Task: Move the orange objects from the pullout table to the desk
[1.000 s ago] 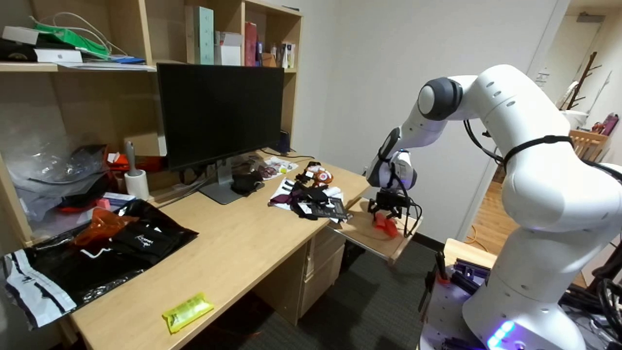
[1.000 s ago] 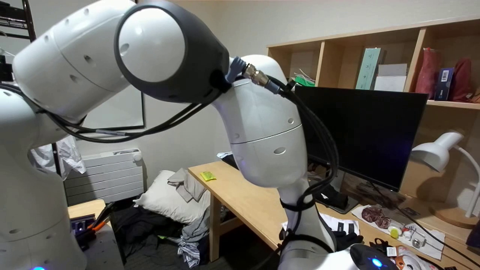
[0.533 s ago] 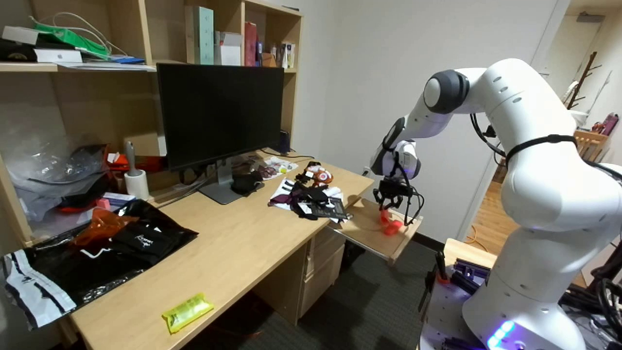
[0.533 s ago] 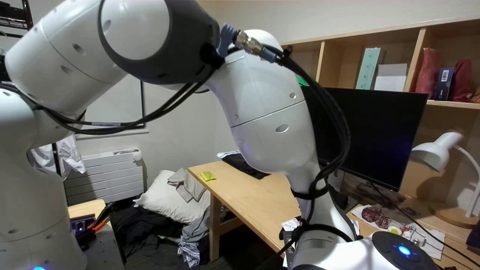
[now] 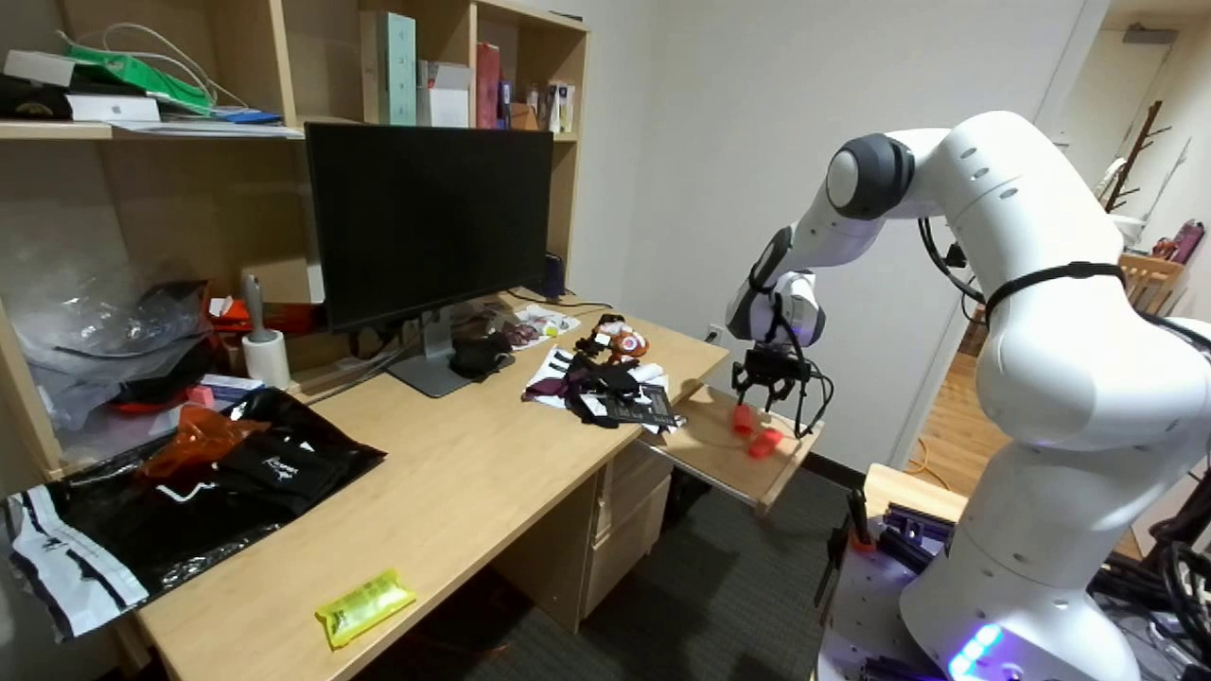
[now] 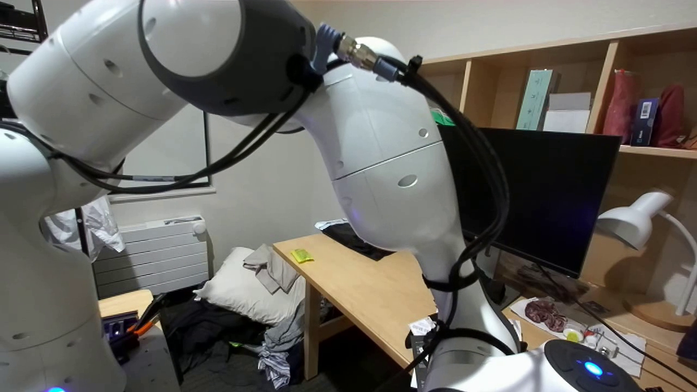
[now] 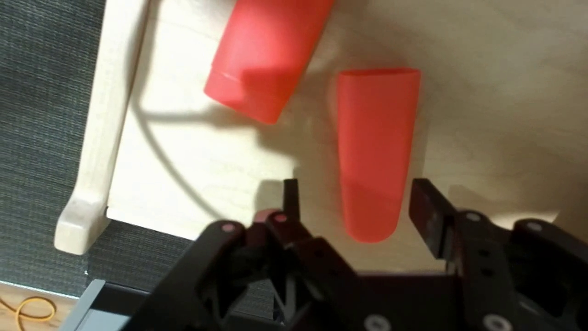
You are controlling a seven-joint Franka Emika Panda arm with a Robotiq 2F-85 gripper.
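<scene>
Two orange objects, smooth and tube-like, lie on the pullout table (image 7: 496, 119) in the wrist view. An orange object (image 7: 379, 147) has its rounded end in the gap of my gripper (image 7: 353, 197), which stands open; a strip of wood shows on each side of it. Up and to the left, another orange object (image 7: 271, 59) runs out of the frame. In an exterior view the orange objects (image 5: 743, 419) (image 5: 764, 443) lie slightly apart on the board, with my gripper (image 5: 754, 402) just over them. The desk (image 5: 445, 473) shows in both exterior views.
A heap of dark cloth and papers (image 5: 615, 388) lies on the desk corner beside the board. Farther along are a monitor (image 5: 430, 222), a black bag (image 5: 284, 463) and a yellow-green packet (image 5: 366, 608). A raised rail (image 7: 96, 138) edges the board.
My gripper has risen slightly. Half a second ago its fingers were spread at an orange object that looked tilted up; now they are still spread, that object lies lower, and the two objects stand apart.
</scene>
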